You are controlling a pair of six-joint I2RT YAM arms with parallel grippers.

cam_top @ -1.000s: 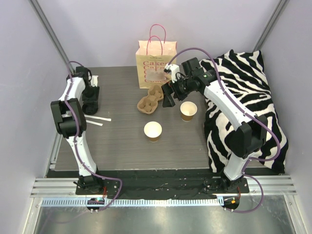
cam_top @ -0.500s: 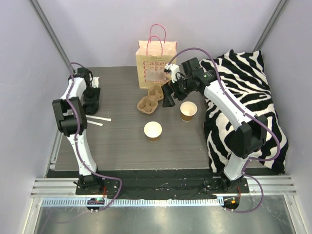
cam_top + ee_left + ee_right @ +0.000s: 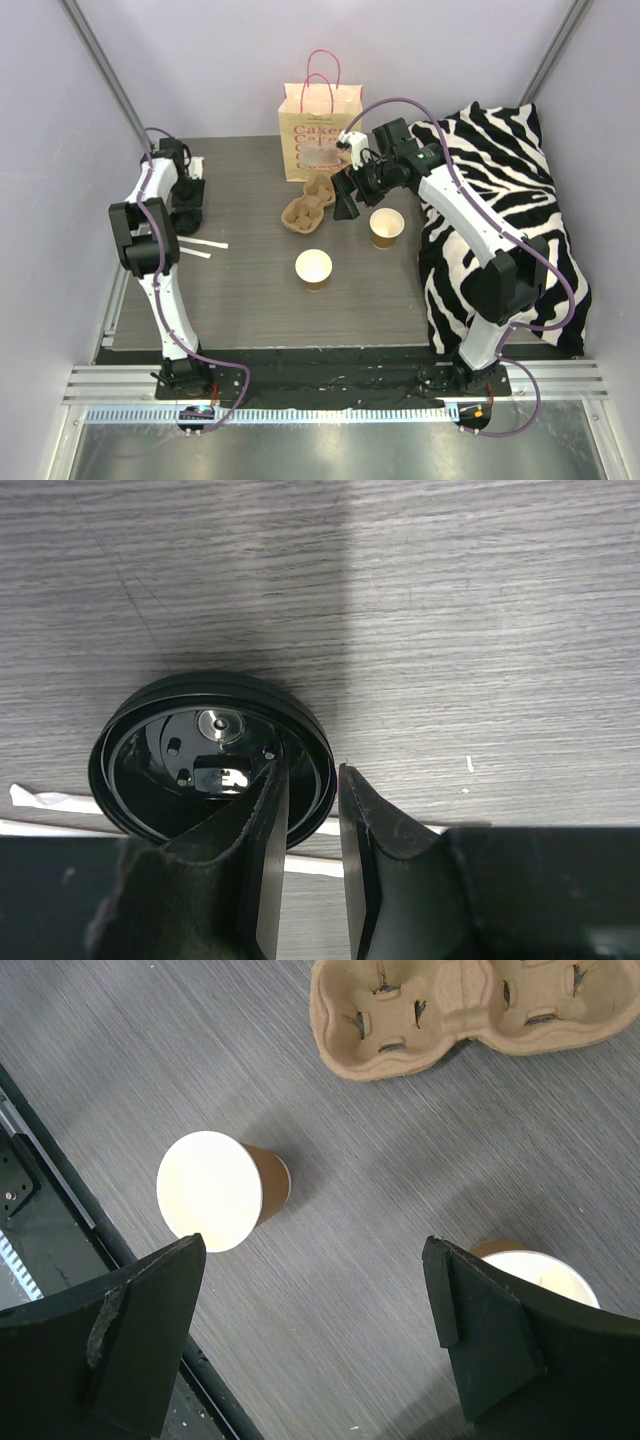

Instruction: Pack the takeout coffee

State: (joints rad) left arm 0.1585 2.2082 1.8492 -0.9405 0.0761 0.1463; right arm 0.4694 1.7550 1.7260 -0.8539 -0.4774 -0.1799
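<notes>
Two open paper cups stand on the table, one [image 3: 313, 267] near the middle and one [image 3: 386, 226] to its right. A cardboard cup carrier [image 3: 308, 203] lies in front of the paper bag [image 3: 320, 130]. At the far left, my left gripper [image 3: 187, 212] points down at a black lid [image 3: 200, 770]. Its jaws [image 3: 312, 772] stand narrowly open astride the lid's rim, one finger inside and one outside. My right gripper [image 3: 345, 205] hovers wide open and empty between the cups [image 3: 210, 1190] [image 3: 545, 1275], just short of the carrier [image 3: 450, 1010].
A zebra-striped cloth [image 3: 500, 220] covers the table's right side under the right arm. White paper strips [image 3: 200, 248] lie beside the left gripper, one passing under the lid [image 3: 40, 798]. Walls close in on the left and back.
The left jaws have narrowed around the lid's rim and the left arm shifted slightly. The right arm, cups and carrier have not moved.
</notes>
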